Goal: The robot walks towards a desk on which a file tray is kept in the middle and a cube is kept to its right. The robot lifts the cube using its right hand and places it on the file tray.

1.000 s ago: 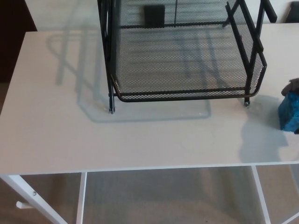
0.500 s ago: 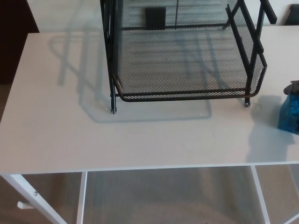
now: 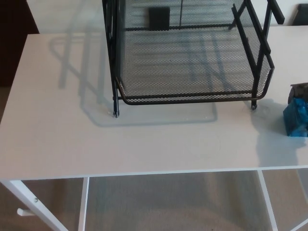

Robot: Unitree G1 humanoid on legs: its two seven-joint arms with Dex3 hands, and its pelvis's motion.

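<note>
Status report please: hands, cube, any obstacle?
Left hand out of view. Right hand barely shows atop blue cube, grip unclear. Cube right of file tray. Nothing between them.

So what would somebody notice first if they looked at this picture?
The big black mesh file tray grabs the eye first, standing at the back middle of the white desk and throwing striped shadows to its left. Next comes the bright blue cube at the desk's right, partly cut off by the picture's edge. A dark bit on top of it may be the robot's right hand.
</note>
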